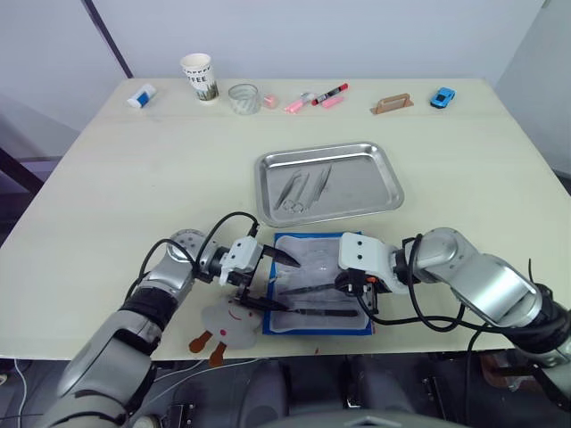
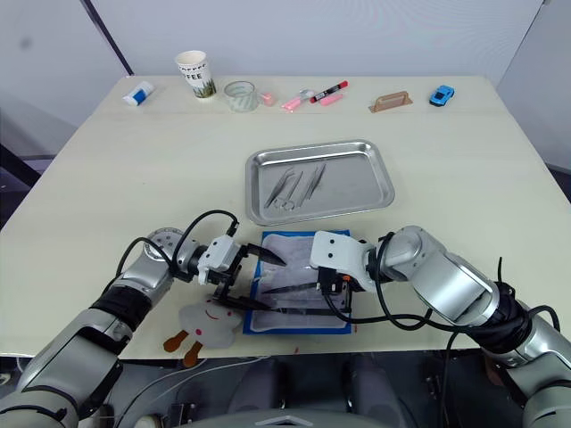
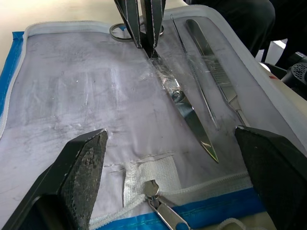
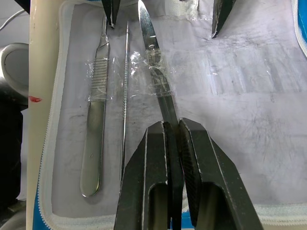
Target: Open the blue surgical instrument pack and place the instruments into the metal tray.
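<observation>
Right now your right gripper (image 4: 173, 125) is clenched on the scissors (image 4: 158, 81) lying taped on the pale lining of the opened blue surgical instrument pack (image 1: 308, 259), just in front of the metal tray (image 1: 384, 174). Your left gripper (image 1: 264, 278) stands spread wide over the pack's left edge.

The right gripper (image 4: 173, 143) covers the handle end of the scissors (image 4: 158, 81), so their rings are hidden in the right wrist view. In the left wrist view those rings (image 3: 120, 31) are partly behind the right gripper's fingers. The pack (image 1: 303, 259) is partly covered by both grippers in the eye views, and its far edge is cut off in the wrist views. The tools in the tray (image 1: 268, 169) are too small to tell apart. The print on the cup (image 1: 198, 76) is partly unreadable.
</observation>
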